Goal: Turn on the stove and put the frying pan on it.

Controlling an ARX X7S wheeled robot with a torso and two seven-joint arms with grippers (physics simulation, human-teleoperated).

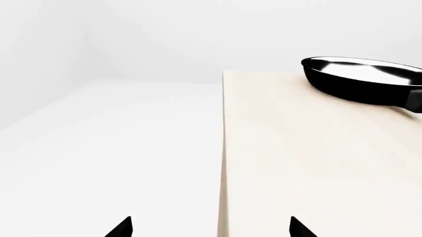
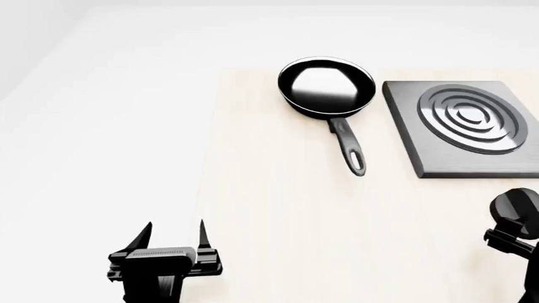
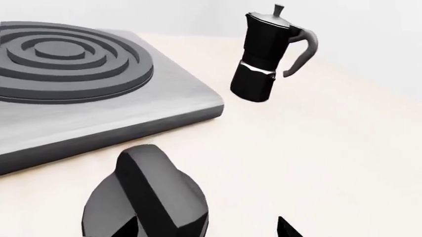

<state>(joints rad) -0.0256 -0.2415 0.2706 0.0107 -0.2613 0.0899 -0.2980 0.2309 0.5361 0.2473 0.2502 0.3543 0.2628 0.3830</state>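
Pale beige tabletop (image 2: 278, 208), matte, with straight left edge. Beyond that edge, plain white floor (image 2: 101, 126). Behind, bare white walls (image 1: 197, 29) meeting at a faint corner. Even, diffuse light; only soft shadows.

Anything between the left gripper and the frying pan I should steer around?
No. In the head view only bare table top separates the left gripper from the frying pan.

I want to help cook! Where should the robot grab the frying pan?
Probably by the long handle of the frying pan. It sticks out toward the robot and lies free on the table, so the open left gripper could come from above, fingers either side. The round bowl looks too wide.
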